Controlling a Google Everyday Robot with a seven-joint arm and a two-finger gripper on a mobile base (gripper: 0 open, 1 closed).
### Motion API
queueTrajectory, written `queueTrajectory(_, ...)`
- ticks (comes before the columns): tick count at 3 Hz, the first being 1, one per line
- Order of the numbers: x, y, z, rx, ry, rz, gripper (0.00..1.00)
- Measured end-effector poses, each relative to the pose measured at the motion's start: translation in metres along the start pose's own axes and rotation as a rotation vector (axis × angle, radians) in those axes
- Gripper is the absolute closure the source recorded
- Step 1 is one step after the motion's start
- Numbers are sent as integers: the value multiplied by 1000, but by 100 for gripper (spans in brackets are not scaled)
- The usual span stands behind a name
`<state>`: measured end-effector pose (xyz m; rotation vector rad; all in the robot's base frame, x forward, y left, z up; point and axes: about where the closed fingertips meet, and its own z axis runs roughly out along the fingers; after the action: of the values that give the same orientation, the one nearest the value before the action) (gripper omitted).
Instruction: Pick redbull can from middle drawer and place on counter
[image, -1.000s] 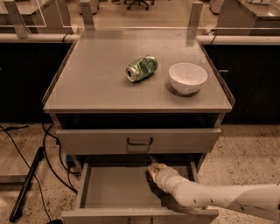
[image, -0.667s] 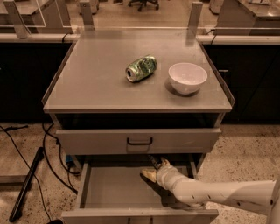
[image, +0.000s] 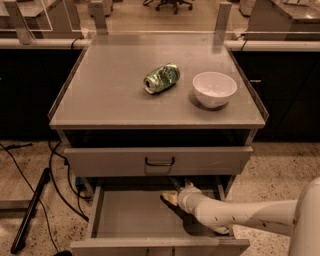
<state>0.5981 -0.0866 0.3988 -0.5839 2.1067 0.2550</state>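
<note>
One gripper (image: 177, 192) is hovering inside the middle drawer (image: 125, 220), at lower centre, holding its jaws apart for the redbull can, which shows partly between them in the shadowed back

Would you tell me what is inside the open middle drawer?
The claw on its arm and the redbull can, over the floor of the middle drawer. The can shows only in part, between the jaws; the back, under the drawer above, is hidden.
</note>
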Motion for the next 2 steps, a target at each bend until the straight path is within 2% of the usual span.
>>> queueTrajectory(2,-6,-4,18,13,4,-5,36)
